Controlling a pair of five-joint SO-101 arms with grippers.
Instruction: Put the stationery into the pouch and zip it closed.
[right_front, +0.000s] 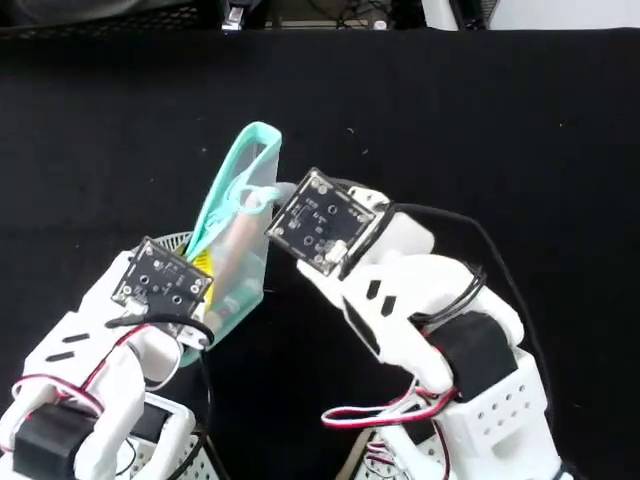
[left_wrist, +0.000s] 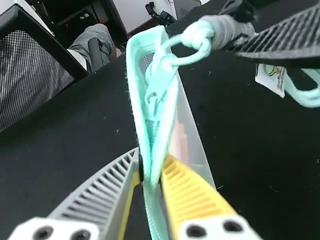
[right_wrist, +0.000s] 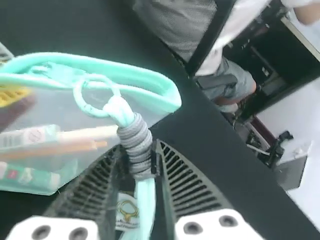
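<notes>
Currently: 1 mint pouch (right_front: 228, 205), upright over the black table (right_front: 480, 130), stationery (right_wrist: 60, 140) inside. Left gripper (left_wrist: 151, 172) pinches its zip edge; right gripper (right_wrist: 136, 157) pinches the grey pull cord (right_wrist: 134, 137). Likely risks: cord slipping from the jaws, pouch twisting, zip jamming. 1 small tag (right_wrist: 127, 212), print unreadable.

Black table (right_front: 500, 120) — a dark mesh chair (left_wrist: 27, 82) just behind it.

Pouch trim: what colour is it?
The pouch trim is mint green, around clear sides; the right wrist view shows it best.
</notes>
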